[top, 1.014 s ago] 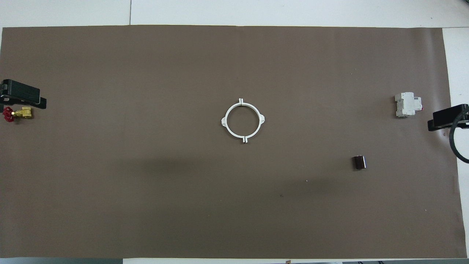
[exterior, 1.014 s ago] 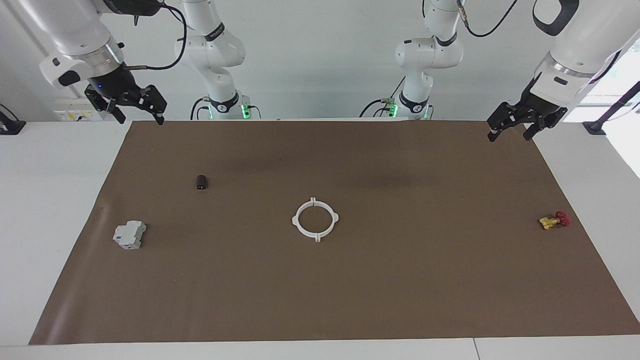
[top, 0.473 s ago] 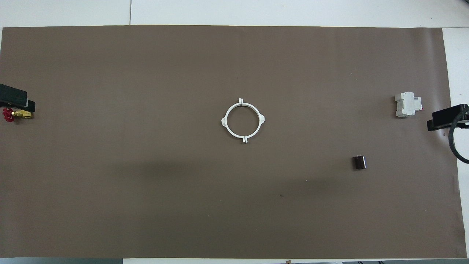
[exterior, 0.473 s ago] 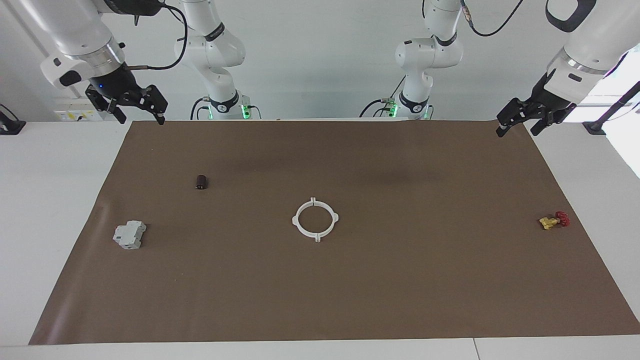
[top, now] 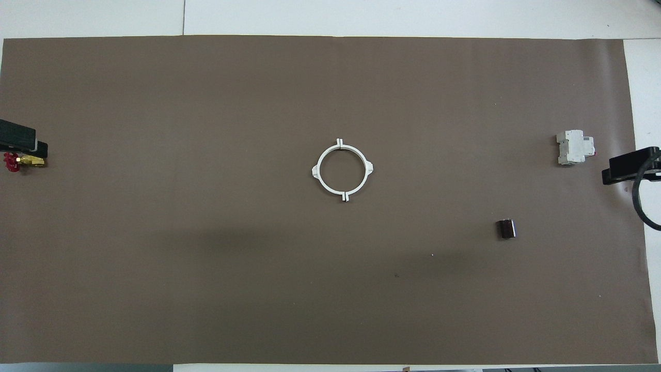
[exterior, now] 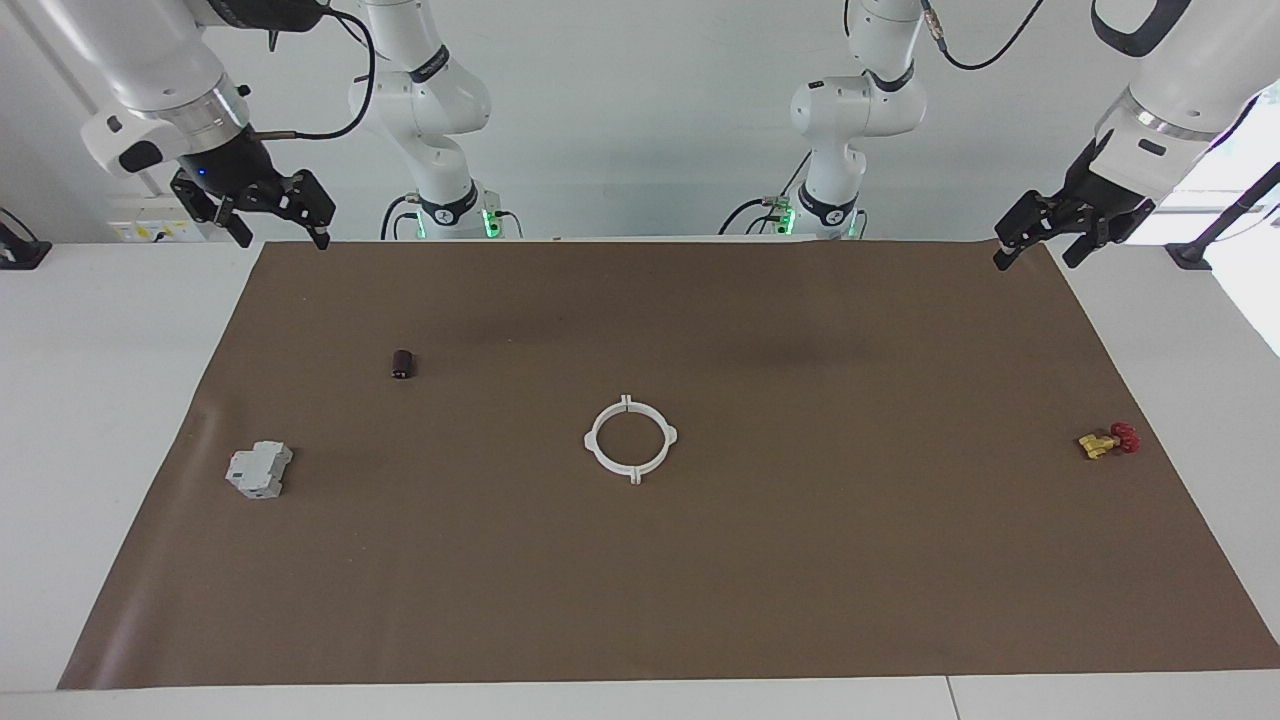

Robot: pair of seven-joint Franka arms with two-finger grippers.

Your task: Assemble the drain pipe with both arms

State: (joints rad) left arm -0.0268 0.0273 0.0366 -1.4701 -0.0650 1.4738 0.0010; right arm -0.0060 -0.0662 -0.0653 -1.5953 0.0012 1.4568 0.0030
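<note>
The drain pipe lies flat at the middle of the brown mat as one white ring. Its two half-rings meet end to end, with their small tabs side by side. It also shows in the overhead view. My left gripper hangs open and empty in the air over the mat's edge at the left arm's end. In the overhead view it partly covers the valve. My right gripper hangs open and empty over the mat's edge at the right arm's end, and shows at the overhead view's edge. Both are far from the ring.
A grey boxy block and a small dark cylinder lie toward the right arm's end. A small yellow-and-red valve lies toward the left arm's end. Two more white arms stand at the robots' edge of the table.
My left gripper has drawn back slightly toward the left arm's end of the table. The right gripper and the ring have not moved.
</note>
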